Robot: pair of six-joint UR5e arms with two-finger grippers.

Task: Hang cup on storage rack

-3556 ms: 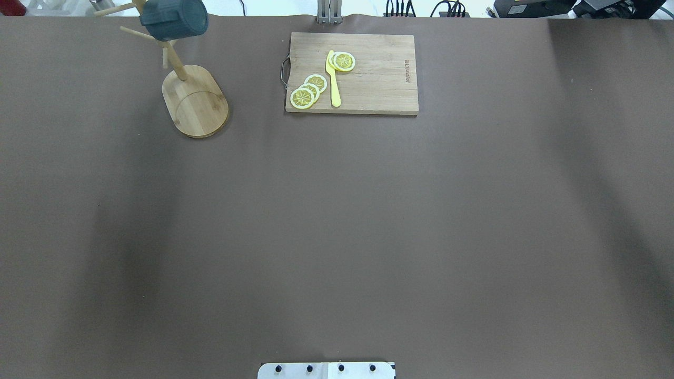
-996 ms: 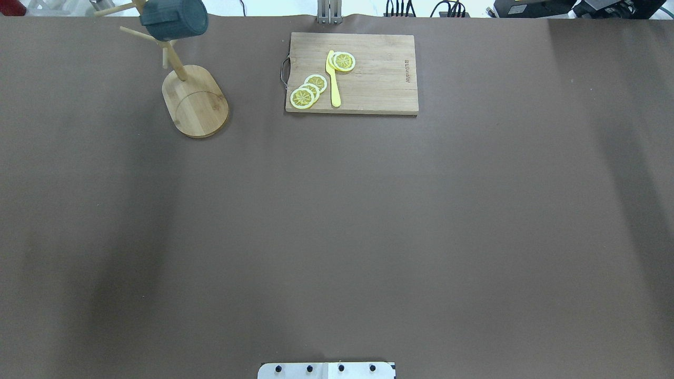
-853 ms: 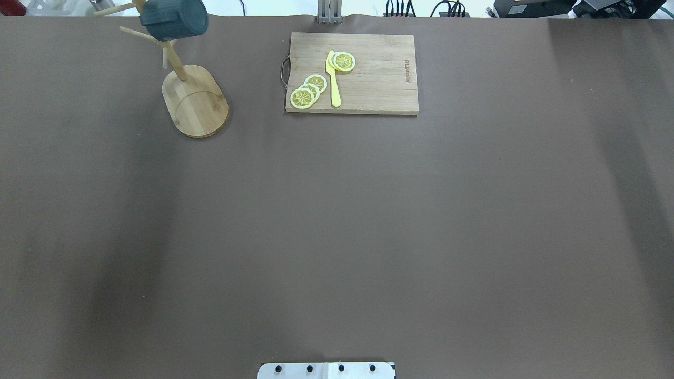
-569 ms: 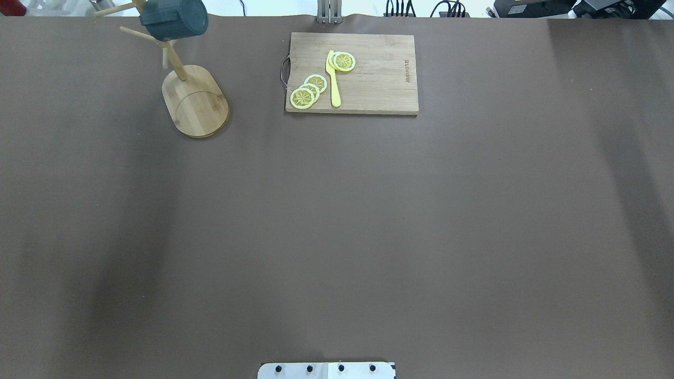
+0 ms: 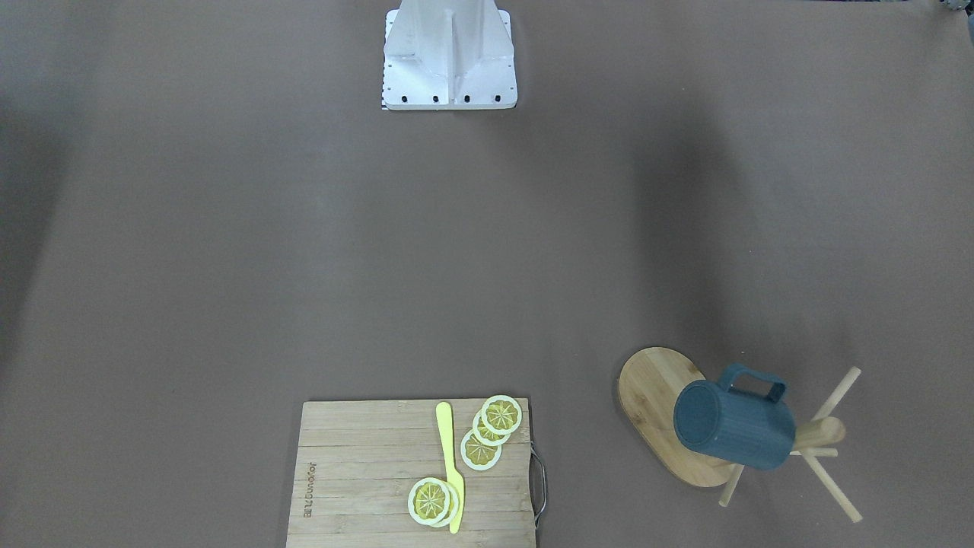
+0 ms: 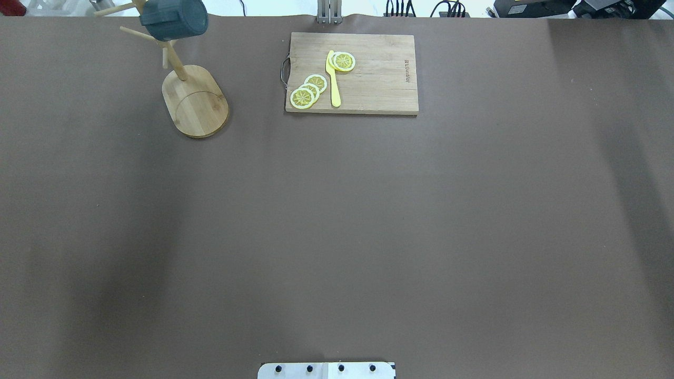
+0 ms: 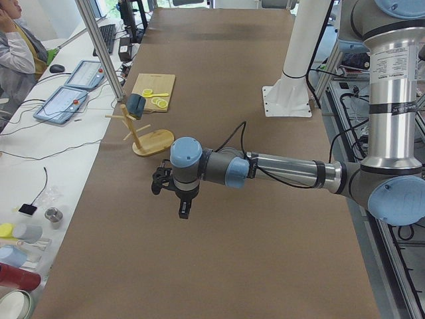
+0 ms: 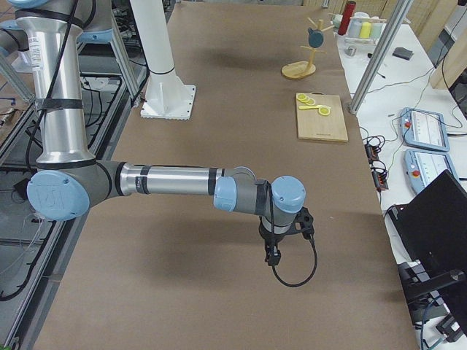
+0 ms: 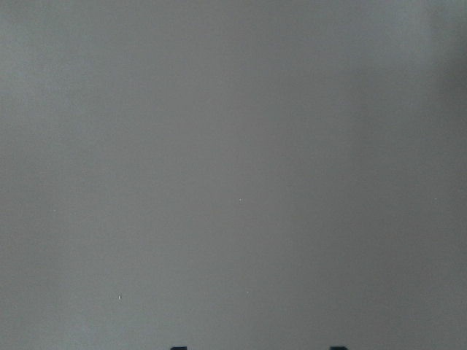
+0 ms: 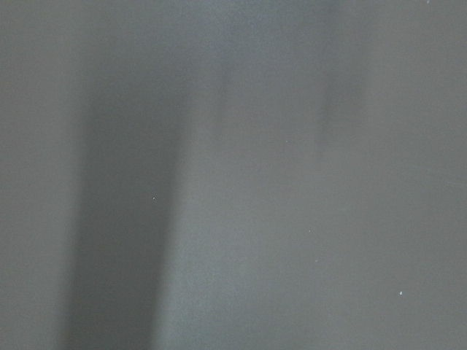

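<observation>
Left end effector [image 7: 184, 207] and right end effector [image 8: 273, 252] show only in side views, hanging over worktop [image 7: 232, 266]; left partly open; right open or closed, can't tell. Front view shows cup [image 5: 734, 426] best: up on rack [image 5: 647, 388], robot's far left, tipped sideways, teal, ribbed, bottom facing away from post [image 5: 820, 431].

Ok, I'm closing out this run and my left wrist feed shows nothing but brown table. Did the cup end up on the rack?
Observer: Yes. The cup hangs on its side on the storage rack, off the table, with nothing gripping it.
Operator: Where's the left hand, then?
Observer: The left hand points down over bare table, well apart from the rack; it is partly open.
Operator: And the right?
Observer: The right hand hangs over bare table too, far from the cutting board.
</observation>
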